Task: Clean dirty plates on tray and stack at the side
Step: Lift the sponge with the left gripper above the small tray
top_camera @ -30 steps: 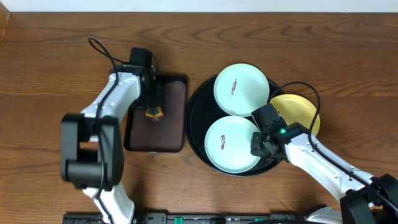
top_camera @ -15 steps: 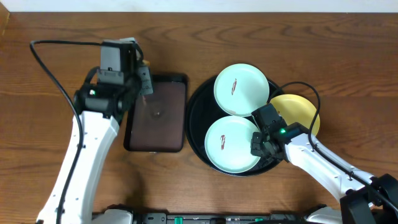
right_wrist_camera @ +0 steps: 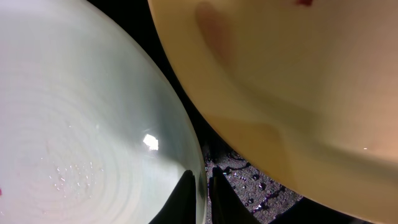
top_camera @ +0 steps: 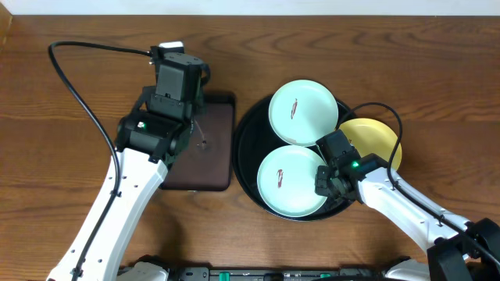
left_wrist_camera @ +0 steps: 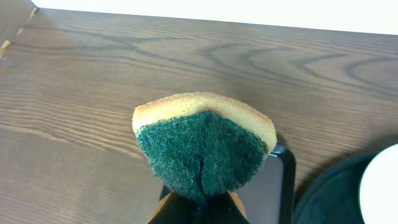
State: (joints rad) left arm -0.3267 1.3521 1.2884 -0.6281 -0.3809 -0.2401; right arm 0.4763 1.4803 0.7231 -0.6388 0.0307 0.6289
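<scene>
On the black tray point(top_camera: 248, 148) lie all three plates, none cleaned yet, I judge: far mint plate point(top_camera: 303, 112) and near mint plate point(top_camera: 291, 181) show smears, and the yellow plate point(top_camera: 375, 139) lies beside them. My left claw point(left_wrist_camera: 199, 208) is clamped on the sponge point(left_wrist_camera: 204, 146). My right claw point(right_wrist_camera: 200, 190) pinches the near mint plate's rim. Nothing is stacked.

Three smeared plates point(top_camera: 303, 112) on black tray point(top_camera: 249, 150)

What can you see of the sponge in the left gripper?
The sponge has two layers: a yellow foam back and a dark green scouring face, which is turned to the wrist camera. The left gripper pinches its lower end, so it fans out above the fingers, with a crease down the green side. It hangs clear above the wooden table, by a corner of the brown tray. Only the fingers touch it.
</scene>
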